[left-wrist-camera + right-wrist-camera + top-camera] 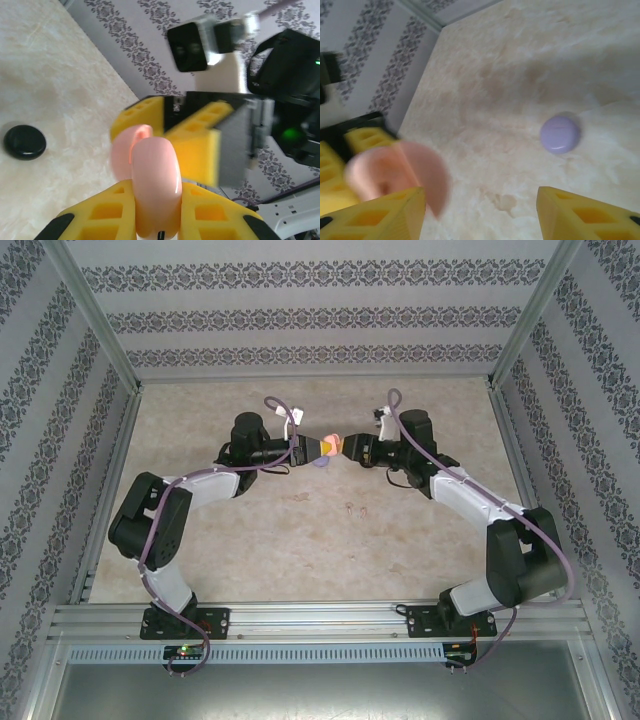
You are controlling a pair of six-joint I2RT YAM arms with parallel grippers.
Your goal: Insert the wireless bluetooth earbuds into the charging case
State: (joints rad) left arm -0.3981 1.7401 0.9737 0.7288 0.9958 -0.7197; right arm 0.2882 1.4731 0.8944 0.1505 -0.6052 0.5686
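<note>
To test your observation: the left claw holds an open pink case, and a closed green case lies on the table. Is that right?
Not green: the right wrist view shows the closed case on the table is purple. The left claw does hold the open pink case.

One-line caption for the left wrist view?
Left gripper holds an open pink case toward the right gripper; black case lies on the table.

glossy pink case (pixel 155 190), matt table (pixel 60 90)
</note>
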